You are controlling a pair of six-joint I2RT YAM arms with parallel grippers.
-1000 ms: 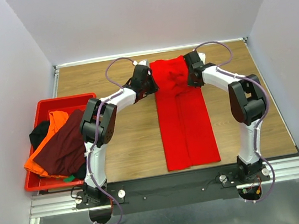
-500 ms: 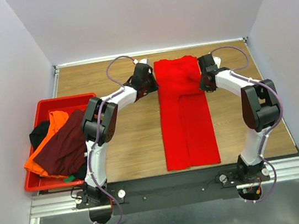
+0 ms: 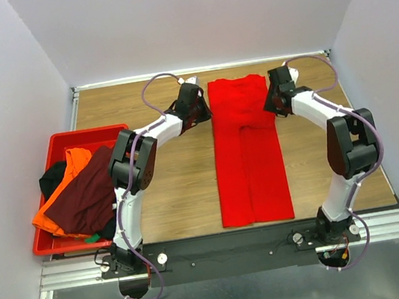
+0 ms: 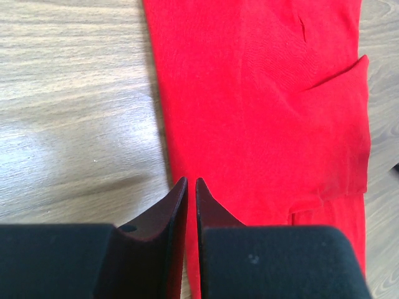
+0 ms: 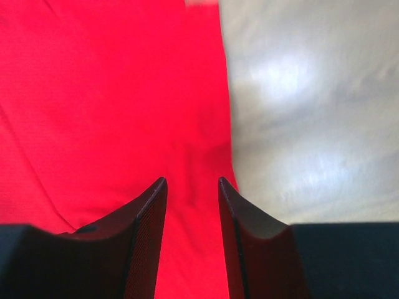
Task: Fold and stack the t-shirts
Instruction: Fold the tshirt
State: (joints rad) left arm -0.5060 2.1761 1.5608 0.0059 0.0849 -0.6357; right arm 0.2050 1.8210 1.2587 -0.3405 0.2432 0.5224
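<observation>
I'm watching the red shirt [image 3: 248, 150] lying flat on the table [image 3: 175, 190], folded into a long strip running from the far edge down to the near edge, about midway between left and right. The left claw [image 4: 191, 184] is sitting at the strip's left side, up by the far edge. Its jaws are showing only a thin slit, tips right on the cloth's edge, and I can't tell whether any cloth is pinched. The right claw [image 5: 192, 184] is hanging over the strip's right side near the far edge, jaws spread, gripping nothing. The crate [image 3: 86, 136] is sitting at the left edge, carrying the orange [image 3: 75, 163], maroon [image 3: 87, 195] and black [image 3: 52, 181] shirts heaped together, maroon lying on top.
</observation>
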